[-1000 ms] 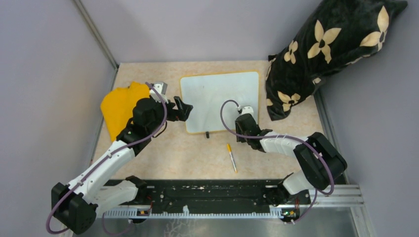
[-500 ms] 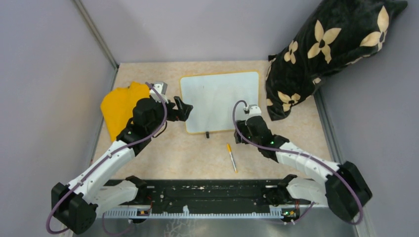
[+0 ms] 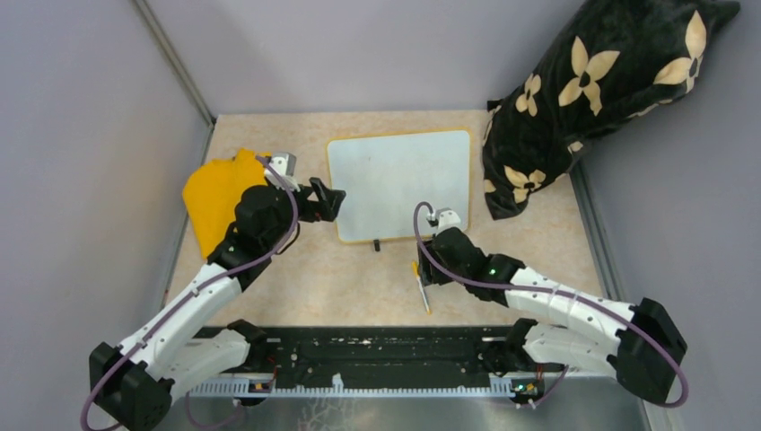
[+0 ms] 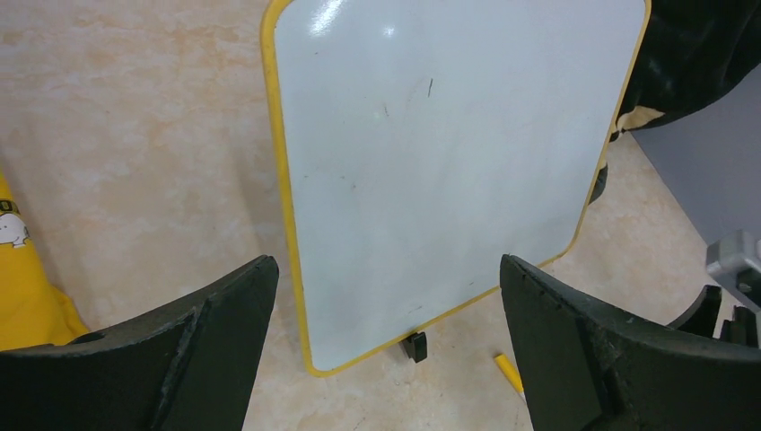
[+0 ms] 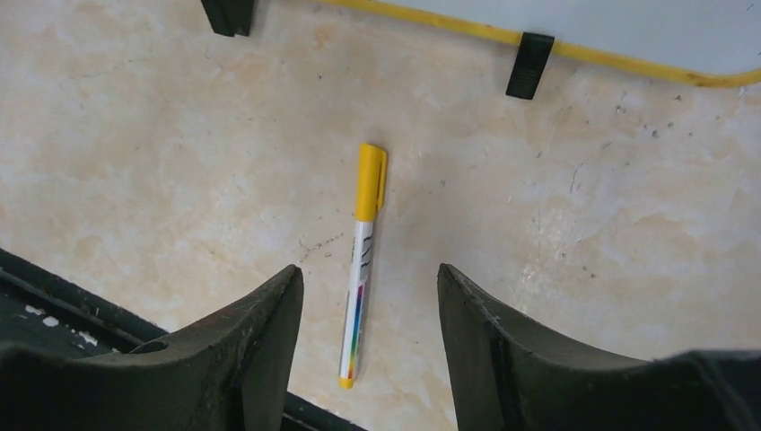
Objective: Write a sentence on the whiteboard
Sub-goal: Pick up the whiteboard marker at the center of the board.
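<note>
Right wrist: right gripper [image 5: 368, 277] jaws spread wide, holding nothing. I see the marker [image 5: 361, 269] lying on the table [image 5: 135, 162], in line with the gap between the fingers [image 5: 260, 341]. No contact that I can read.
Left wrist: left gripper [image 4: 386, 265] jaws wide as well, empty. The whiteboard [image 4: 449, 162] is framed between them, apart from both.
Marker: yellow cap, white barrel, flat on the table. Cap end points at the board, the other end at the arm bases. It lies near the board's front edge, not touching it.
Whiteboard: back-centre of the table, with its front edge and two black feet [image 5: 529, 65] facing the arms. I can't tell if it lies flat or sits propped.
Board surface: glossy white — only a few faint dark specks that I can make out.
Top external: left gripper is by the middle of the board's left edge. Right gripper is just in front of the board's near edge, over the marker's cap end.
Surroundings: yellow cloth [image 3: 215, 193] left of the board, partly behind the left arm. Black cushion [image 3: 601, 90] with cream flowers leans in the back-right corner — just beside the board's right edge.
</note>
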Motion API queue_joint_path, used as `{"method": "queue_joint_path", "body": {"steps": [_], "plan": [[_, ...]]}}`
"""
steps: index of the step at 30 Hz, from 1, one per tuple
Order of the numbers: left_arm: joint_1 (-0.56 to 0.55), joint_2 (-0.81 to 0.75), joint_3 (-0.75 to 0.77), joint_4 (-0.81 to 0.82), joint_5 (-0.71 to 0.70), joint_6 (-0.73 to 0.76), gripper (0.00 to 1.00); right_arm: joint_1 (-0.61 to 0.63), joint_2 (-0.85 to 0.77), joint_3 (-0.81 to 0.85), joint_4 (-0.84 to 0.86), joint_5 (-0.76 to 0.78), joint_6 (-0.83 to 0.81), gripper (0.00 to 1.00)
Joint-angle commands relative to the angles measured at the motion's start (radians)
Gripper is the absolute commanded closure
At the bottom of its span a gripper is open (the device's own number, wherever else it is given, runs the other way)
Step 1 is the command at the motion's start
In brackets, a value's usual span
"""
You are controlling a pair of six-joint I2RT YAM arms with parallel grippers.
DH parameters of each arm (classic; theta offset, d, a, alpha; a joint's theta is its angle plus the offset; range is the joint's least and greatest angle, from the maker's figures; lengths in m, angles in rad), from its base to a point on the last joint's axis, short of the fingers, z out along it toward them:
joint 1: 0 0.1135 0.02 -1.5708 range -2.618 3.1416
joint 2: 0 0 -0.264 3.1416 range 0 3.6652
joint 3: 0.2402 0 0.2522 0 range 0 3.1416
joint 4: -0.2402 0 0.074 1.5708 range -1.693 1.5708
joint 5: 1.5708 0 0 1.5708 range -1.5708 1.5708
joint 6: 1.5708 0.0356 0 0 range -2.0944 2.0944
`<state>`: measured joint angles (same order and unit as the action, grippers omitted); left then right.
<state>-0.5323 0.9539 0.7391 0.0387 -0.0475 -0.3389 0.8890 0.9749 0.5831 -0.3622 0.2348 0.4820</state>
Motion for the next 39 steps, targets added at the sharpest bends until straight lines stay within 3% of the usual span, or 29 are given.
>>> {"method": "queue_joint_path", "body": {"steps": [1, 20, 28, 39], "plan": [[-0.002, -0.061, -0.059, 0.088, -0.065, -0.025, 0.01, 0.014, 0.07, -0.003, 0.022, -0.005, 0.067, 0.45], [-0.003, -0.068, -0.046, 0.081, 0.003, -0.005, 0.01, 0.047, 0.384, 0.084, 0.008, -0.044, 0.054, 0.48], [-0.002, -0.067, -0.046, 0.082, 0.015, -0.005, 0.01, 0.063, 0.429, 0.089, -0.027, -0.013, 0.063, 0.49], [-0.003, -0.065, -0.044, 0.078, 0.017, -0.008, 0.01, 0.113, 0.481, 0.114, -0.117, 0.069, 0.074, 0.63]]}}
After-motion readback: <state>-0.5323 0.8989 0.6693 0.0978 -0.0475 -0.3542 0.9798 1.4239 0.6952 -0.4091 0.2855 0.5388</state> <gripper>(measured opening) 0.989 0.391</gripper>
